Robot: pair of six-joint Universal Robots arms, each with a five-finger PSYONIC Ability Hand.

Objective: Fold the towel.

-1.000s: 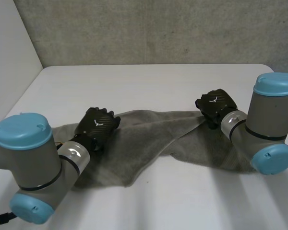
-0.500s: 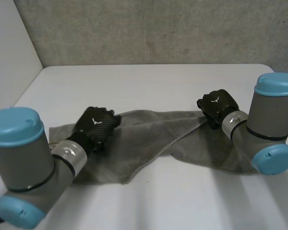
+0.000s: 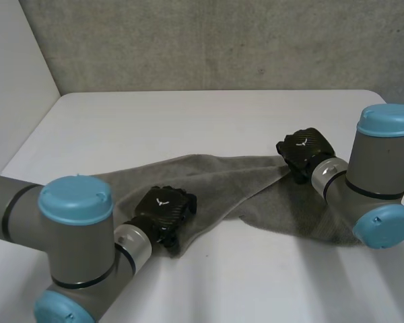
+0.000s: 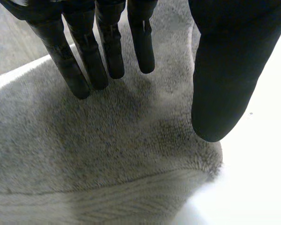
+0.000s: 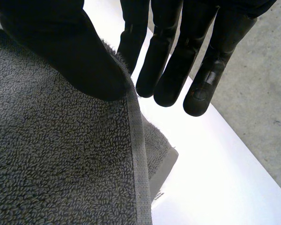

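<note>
A grey towel [image 3: 222,180] lies stretched across the white table [image 3: 209,121] from left to right. My left hand [image 3: 165,207] hovers over the towel's near corner, well to the left of the towel's middle. In the left wrist view its fingers [image 4: 84,61] are straight and the thumb [image 4: 222,89] stands apart, with the towel [image 4: 107,154] under the palm. My right hand [image 3: 304,149] is at the towel's far right corner and holds it a little raised. In the right wrist view the thumb [image 5: 65,56] presses the hemmed edge of the towel [image 5: 61,164] against straight fingers [image 5: 171,75].
A grey wall [image 3: 222,40] runs behind the table's far edge. The table's left edge [image 3: 34,141] slants towards me. My left arm's elbow [image 3: 74,235] is low over the front left of the table, and my right arm's elbow [image 3: 384,188] over the towel's right end.
My left arm has swung in, carrying the hand from the towel's far left part to its near corner. The right hand has stayed on its corner.
</note>
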